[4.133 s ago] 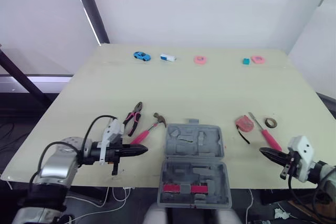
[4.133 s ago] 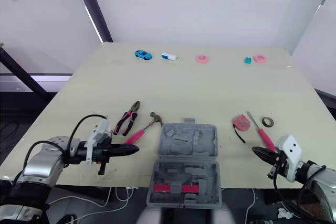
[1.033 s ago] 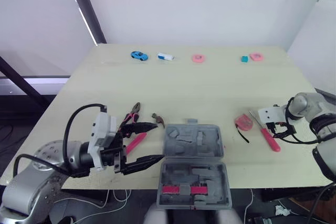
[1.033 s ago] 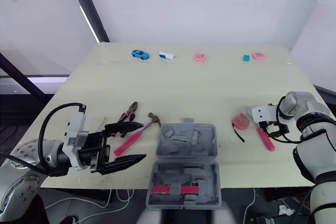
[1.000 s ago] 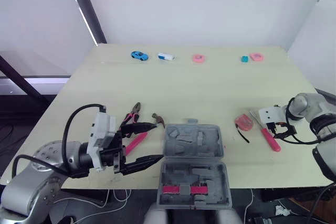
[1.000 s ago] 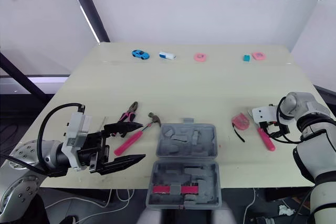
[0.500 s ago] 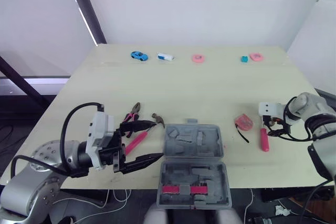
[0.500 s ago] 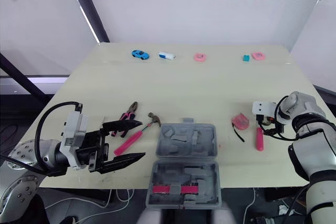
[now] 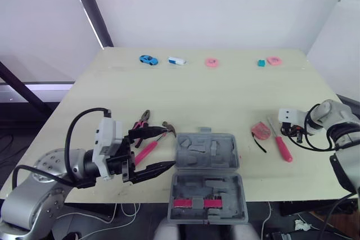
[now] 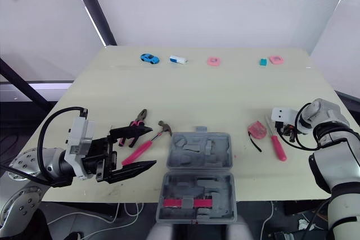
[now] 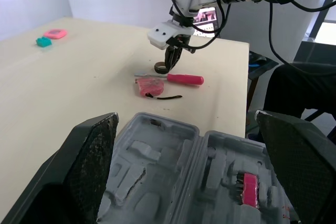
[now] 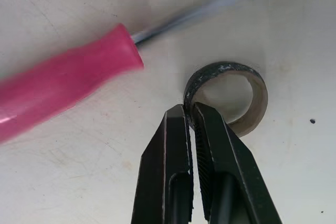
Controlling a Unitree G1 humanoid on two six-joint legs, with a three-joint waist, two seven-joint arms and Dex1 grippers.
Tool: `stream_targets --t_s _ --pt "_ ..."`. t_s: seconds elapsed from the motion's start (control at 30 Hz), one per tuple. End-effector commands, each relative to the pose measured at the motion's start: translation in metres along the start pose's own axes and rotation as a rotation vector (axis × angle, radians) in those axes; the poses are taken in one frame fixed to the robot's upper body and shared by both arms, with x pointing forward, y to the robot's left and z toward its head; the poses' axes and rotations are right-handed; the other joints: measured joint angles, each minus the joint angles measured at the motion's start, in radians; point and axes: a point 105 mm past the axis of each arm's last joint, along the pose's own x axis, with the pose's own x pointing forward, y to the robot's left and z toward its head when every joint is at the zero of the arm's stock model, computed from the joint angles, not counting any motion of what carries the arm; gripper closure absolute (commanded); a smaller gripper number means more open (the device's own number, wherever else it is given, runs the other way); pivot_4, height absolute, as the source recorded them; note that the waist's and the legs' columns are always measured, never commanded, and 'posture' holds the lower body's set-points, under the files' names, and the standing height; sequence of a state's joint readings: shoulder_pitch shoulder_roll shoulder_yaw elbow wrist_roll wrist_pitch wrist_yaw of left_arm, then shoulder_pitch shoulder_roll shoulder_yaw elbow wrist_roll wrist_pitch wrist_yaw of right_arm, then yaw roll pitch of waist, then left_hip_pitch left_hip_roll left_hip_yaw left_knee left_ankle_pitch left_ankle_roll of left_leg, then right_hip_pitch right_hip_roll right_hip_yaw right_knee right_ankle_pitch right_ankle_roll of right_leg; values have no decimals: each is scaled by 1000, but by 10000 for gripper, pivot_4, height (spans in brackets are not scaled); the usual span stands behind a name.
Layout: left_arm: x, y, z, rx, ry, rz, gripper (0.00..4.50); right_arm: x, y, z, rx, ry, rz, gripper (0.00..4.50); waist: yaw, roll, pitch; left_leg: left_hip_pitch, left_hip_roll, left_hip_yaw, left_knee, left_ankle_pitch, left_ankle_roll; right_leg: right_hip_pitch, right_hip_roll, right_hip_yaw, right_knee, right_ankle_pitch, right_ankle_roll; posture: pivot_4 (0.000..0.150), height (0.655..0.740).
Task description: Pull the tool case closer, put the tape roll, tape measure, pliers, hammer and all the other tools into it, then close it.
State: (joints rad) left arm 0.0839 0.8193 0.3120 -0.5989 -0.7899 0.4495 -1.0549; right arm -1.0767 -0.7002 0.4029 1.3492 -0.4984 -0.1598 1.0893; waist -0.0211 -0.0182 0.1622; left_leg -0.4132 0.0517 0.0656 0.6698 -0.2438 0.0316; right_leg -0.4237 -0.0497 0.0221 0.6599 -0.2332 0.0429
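Near the right edge of the table (image 9: 225, 94), my right gripper (image 12: 189, 111) is pinched on the wall of the tape roll (image 12: 223, 68), just beside the pink screwdriver (image 12: 63, 82). My left gripper (image 9: 170, 147) hangs spread wide at the front edge, by the hammer (image 9: 147, 149) and the open tool case (image 9: 208, 178).

Pale yellow table (image 9: 225, 99), white wall behind. Near far edge, pink ring (image 9: 211, 63). Just left of pink ring, small white block with blue end (image 9: 177, 60); farther left of it, blue toy car (image 9: 149, 59). Well right of pink ring, teal cube (image 9: 261, 63), and just beyond that, flat pink piece (image 9: 274, 60). All five apart, roughly in one row. Far left of pink ring, beyond table corner, slanted black pole (image 9: 90, 7).
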Motion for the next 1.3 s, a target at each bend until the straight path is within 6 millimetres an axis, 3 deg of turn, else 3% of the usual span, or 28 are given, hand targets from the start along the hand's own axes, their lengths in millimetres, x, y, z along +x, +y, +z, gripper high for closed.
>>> stream_targets --t_s 0.03,0.23,0.47,0.6,0.87,1.07,1.3 --pt "2 -5 10 34 -30 -16 0 -7 -7 3 -12 -14 -31 44347 0 0 0 0 0 0 0 0 0 0 0 0 0 0 0 1500 7395" --pt "3 -5 10 32 -33 -16 0 -14 -9 1 -56 8 -14 44347 0 0 0 0 0 0 0 0 0 0 0 0 0 0 0 1500 7395" --pt "3 -4 9 24 -39 -17 0 -36 -13 -1 -183 91 51 44347 -4 2 1 0 0 0 0 0 0 0 0 0 0 0 0 1500 7395" --pt "3 -3 7 10 -48 -15 0 -50 -16 16 -239 84 110 44347 -15 2 1 0 0 0 0 0 0 0 0 0 0 0 0 1500 7395" --pt "-2 3 -7 -22 -51 35 0 -73 -11 92 -471 -25 200 44347 -23 3 2 1 1 0 0 0 0 0 1 0 1 1 2 1500 7395" --pt "-10 5 -16 -38 -55 115 0 -65 6 147 -587 -69 230 44347 -18 4 2 0 2 0 0 0 0 -1 1 -1 2 1 2 1500 7395" --pt "-24 4 -31 -78 -37 212 0 -53 39 220 -670 -157 277 44347 -20 4 3 -1 2 1 0 0 0 -3 1 -1 2 1 1 1500 7395"
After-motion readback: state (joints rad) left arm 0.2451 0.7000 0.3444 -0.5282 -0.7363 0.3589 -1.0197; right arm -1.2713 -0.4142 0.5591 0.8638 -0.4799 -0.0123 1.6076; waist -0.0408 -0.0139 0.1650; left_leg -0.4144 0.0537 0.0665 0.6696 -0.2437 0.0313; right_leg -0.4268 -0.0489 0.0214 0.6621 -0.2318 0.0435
